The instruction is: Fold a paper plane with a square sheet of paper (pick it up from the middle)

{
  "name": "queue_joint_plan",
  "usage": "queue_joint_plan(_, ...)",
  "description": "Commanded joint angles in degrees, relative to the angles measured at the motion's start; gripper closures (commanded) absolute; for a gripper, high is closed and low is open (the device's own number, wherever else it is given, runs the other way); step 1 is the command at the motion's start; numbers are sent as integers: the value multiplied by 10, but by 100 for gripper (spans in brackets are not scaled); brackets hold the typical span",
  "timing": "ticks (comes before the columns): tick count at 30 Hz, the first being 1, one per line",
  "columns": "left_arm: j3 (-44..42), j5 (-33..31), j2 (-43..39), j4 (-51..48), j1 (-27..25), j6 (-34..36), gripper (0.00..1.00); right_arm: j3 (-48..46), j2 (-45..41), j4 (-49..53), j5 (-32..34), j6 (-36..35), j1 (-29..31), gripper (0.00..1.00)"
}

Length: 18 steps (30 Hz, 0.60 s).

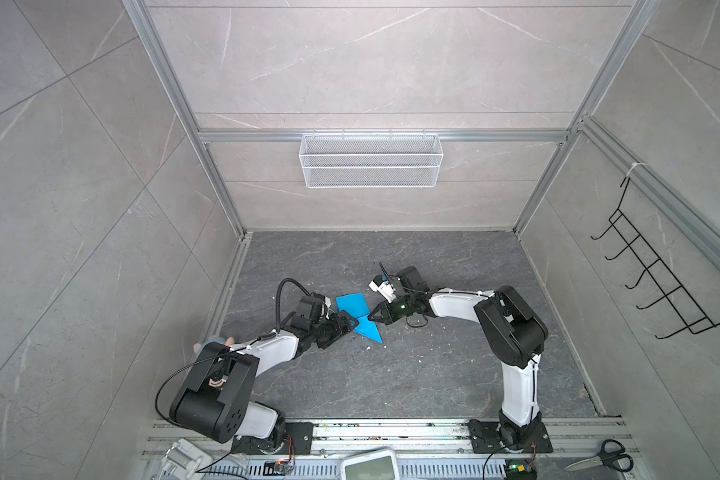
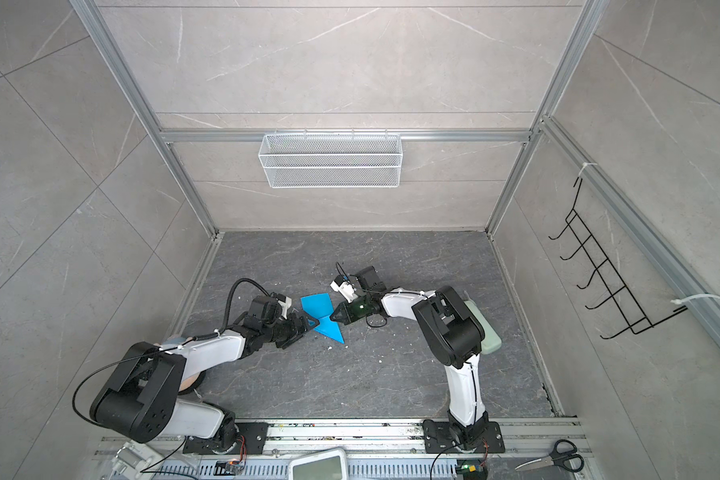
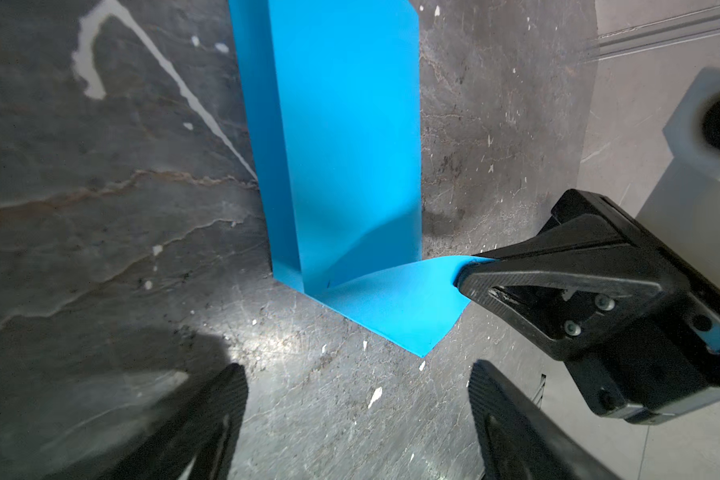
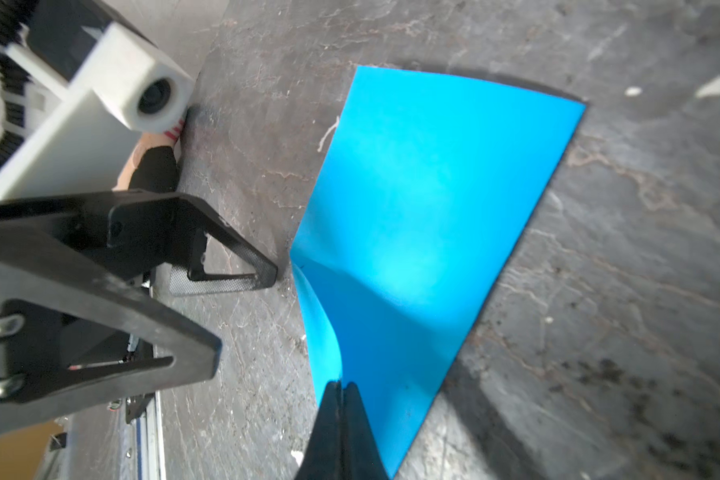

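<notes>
You have the thin bright sky-blue paper sheet [image 1: 356, 309], partly folded along a long crease, lying mid-table on the dark grey marbled stone tabletop [image 1: 433, 374] between both arms. Your black right gripper [image 4: 341, 388] is pressed together on one edge of the sheet, holding that flap curled up off the surface (the left wrist view shows the curl best). Your black left gripper [image 3: 358, 399] stands spread just beside the opposite edge, gripping nothing.
</notes>
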<state>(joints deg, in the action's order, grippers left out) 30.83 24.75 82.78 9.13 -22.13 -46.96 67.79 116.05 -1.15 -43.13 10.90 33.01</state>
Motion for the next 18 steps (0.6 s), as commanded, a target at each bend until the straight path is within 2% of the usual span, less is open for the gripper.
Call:
queue_joint_plan(1, 9, 30, 14, 46, 2, -1, 20, -10, 12, -23, -15, 23, -3, 99)
queue_joint_plan(5, 19, 34, 32, 61, 3, 2, 28, -10, 15, -26, -21, 27, -7, 99)
queue_joint_plan(11, 32, 36, 68, 88, 4, -10, 31, -11, 16, -28, -24, 32, -10, 98)
queue_joint_plan(18, 43, 50, 98, 123, 7, -26, 38, -8, 21, -20, -25, 32, -12, 92)
